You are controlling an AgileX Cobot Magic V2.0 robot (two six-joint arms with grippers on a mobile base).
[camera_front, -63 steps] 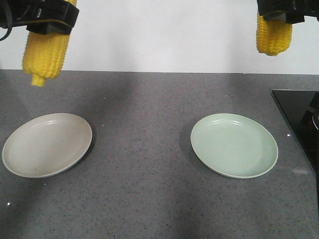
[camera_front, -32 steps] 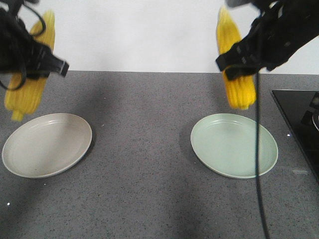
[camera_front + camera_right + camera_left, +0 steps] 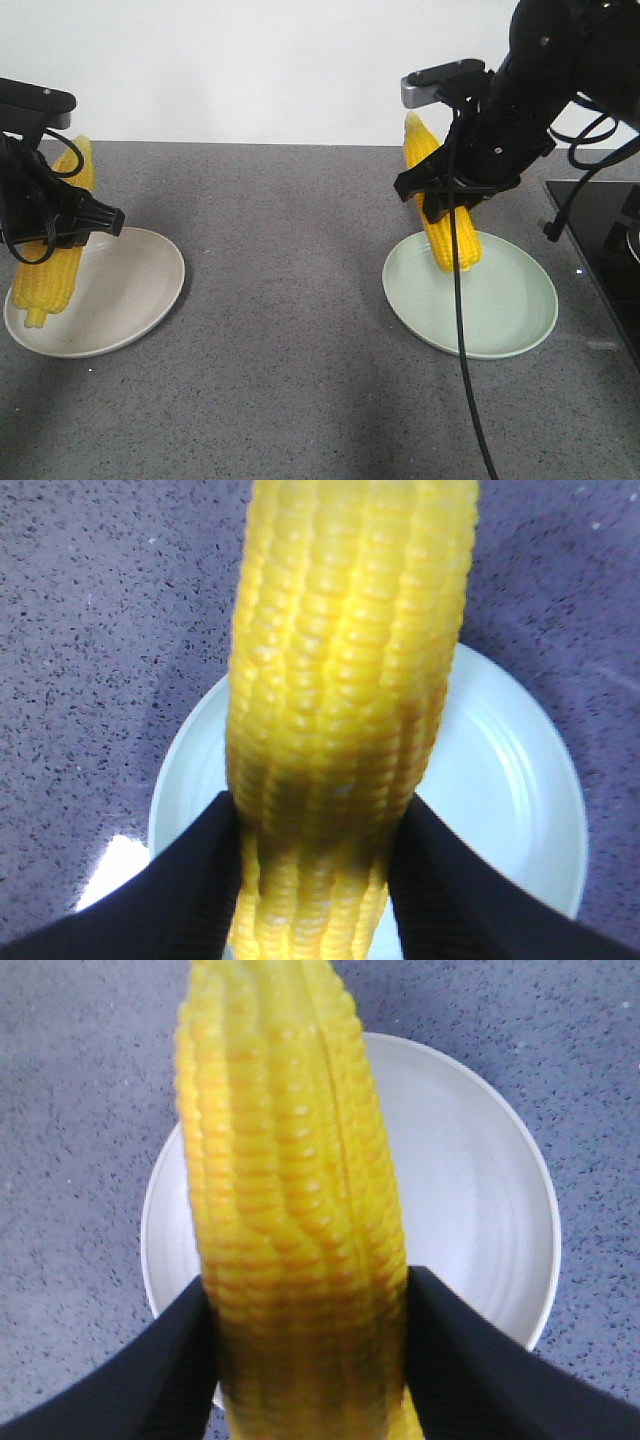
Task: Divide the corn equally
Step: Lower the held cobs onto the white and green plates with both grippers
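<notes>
Two cobs of bright yellow corn, fat and tapered with tidy rows of kernels, each hang tilted in an arm's grip. The left gripper (image 3: 62, 225) has its black fingers (image 3: 160, 1360) closed on the left cob (image 3: 55, 255), whose stubby lower end sits low over the beige plate (image 3: 130, 290). The right gripper (image 3: 455, 195) clamps the right cob (image 3: 445, 215), its lower end still in the air over the pale green plate (image 3: 510, 300). Both plates rest on the grey speckled bench (image 3: 290, 300).
</notes>
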